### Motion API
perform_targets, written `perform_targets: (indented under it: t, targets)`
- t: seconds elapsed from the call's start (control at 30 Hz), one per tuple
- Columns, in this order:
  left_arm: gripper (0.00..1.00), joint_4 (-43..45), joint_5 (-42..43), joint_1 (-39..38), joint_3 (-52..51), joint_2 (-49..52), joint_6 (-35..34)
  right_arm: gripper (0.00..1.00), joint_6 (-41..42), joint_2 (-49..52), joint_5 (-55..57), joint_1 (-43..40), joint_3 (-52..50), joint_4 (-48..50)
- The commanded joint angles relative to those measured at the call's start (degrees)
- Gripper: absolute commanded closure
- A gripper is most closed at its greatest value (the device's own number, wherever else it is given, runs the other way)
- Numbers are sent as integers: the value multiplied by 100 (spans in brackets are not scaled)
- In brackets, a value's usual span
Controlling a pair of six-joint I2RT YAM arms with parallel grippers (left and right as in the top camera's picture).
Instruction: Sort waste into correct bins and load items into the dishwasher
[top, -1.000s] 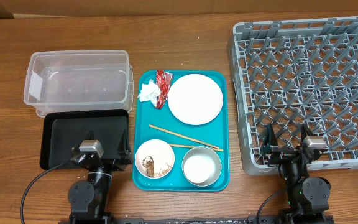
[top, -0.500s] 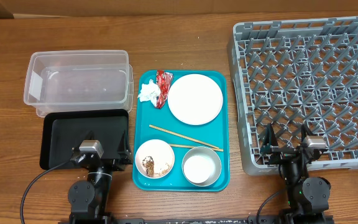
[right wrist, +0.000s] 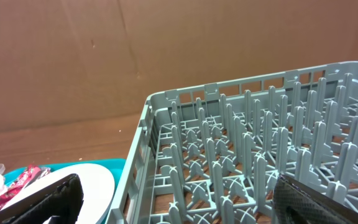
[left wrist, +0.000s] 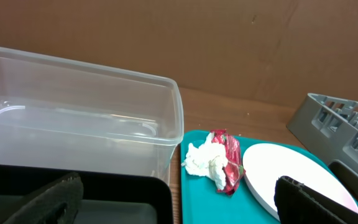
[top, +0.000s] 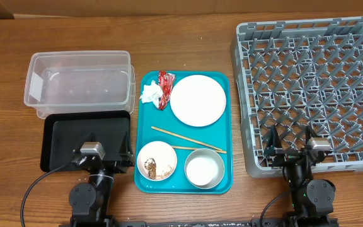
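On the teal tray lie a crumpled white tissue, a red wrapper, a round white plate, two chopsticks, a bowl with food scraps and a second white bowl. The clear tub and black tray stand left. The grey dish rack stands right. My left gripper is open and empty over the black tray's near edge. My right gripper is open and empty at the rack's near edge. In the left wrist view the tissue, wrapper and plate show.
A brown cardboard wall stands behind the table in both wrist views. The rack fills the right wrist view, with the plate's edge at lower left. Bare wooden table lies in front of the tray and bins.
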Motion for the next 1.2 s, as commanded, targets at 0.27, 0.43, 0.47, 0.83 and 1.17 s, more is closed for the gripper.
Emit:
perform_targets:
  t: [0.27, 0.43, 0.47, 0.83, 1.17]
  targets:
    - [0, 17, -20, 57, -39, -55, -74, 0, 17, -46, 0, -37, -59, 22]
    - [0, 17, -20, 57, -39, -55, -74, 0, 17, -46, 0, -37, -59, 22]
    - [0, 17, -20, 57, -39, -55, -74, 0, 17, -46, 0, -37, -59, 22]
    - [0, 22, -24, 57, -39, -55, -72, 0, 17, -46, 0, -37, -59, 22]
    - [0, 122, 4, 57, -39, -55, -382, 0, 42, -46, -627, -37, -59, 407]
